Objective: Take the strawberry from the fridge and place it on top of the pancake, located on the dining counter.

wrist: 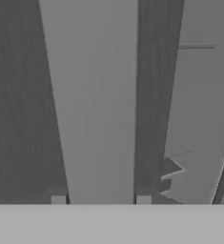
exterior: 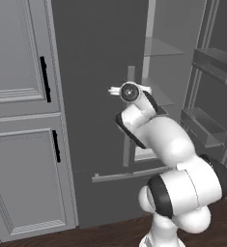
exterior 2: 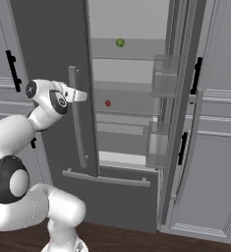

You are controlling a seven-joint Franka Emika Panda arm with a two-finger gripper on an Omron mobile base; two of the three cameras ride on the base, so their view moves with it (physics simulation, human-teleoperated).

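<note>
The fridge stands with its right door swung open and its left door slightly ajar. Inside, the tiny red strawberry lies on a middle shelf. My gripper is at the left door's long vertical bar handle, well left of the strawberry. In the hand view the handle runs straight up between the two fingertips, which press against its sides: the gripper is shut on it. The pancake and the dining counter are out of view.
A small green fruit sits on the upper shelf. Door bins line the open right door. Panelled grey cabinets with black handles flank the fridge on the left, and more cabinets on the right. A horizontal drawer handle lies below.
</note>
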